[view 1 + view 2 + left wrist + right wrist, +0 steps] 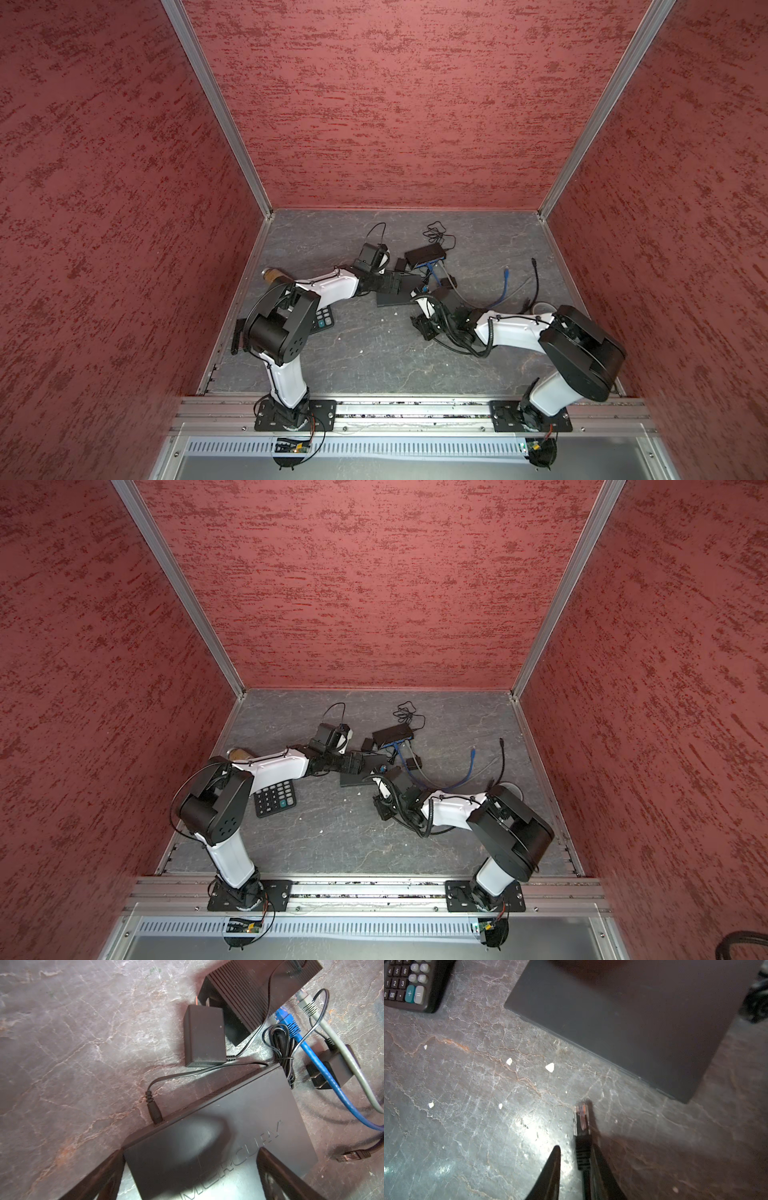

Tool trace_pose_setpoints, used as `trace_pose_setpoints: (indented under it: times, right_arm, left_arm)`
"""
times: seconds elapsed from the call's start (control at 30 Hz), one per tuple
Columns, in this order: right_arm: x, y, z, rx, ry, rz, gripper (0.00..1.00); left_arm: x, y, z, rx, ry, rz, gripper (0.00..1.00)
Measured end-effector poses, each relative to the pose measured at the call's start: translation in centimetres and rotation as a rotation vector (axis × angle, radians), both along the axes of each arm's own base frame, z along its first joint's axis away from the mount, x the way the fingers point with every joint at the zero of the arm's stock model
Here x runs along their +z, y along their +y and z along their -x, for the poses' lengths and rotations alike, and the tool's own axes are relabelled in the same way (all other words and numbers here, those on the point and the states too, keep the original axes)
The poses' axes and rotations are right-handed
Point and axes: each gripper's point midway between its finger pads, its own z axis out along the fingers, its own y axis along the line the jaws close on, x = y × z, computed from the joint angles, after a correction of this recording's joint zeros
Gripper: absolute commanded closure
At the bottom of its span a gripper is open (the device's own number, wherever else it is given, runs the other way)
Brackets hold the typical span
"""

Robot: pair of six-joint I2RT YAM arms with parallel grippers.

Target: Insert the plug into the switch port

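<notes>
Left pincer point(191, 1150) stood wide apart, set over the Mercury switch point(228, 1122) on the surface point(72, 1043). Right pincer point(574, 1146) was narrowed around the black Ethernet plug point(582, 1120): one finger lay against the boot and a gap showed at the other, so a firm clamp could not be confirmed. Plug tip pointed toward the switch's near edge, apart from it.

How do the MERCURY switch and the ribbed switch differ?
MERCURY switch has a smooth, lettered top; ribbed switch has a grooved one. MERCURY switch shows only a barrel power plug in its edge; ribbed switch has a blue Ethernet plug and a grey Ethernet plug at its side. Both are black boxes on the table.
</notes>
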Motion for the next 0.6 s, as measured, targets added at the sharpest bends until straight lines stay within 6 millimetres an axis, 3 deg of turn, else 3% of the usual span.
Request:
trace_pose_setpoints:
  times: [0.6]
  right_arm:
    - [-0.83,0.07,-0.17,-0.019,0.005,-0.014,0.83]
  left_arm:
    - [-0.01,-0.01,0.01,-0.001,0.000,0.001,0.01]
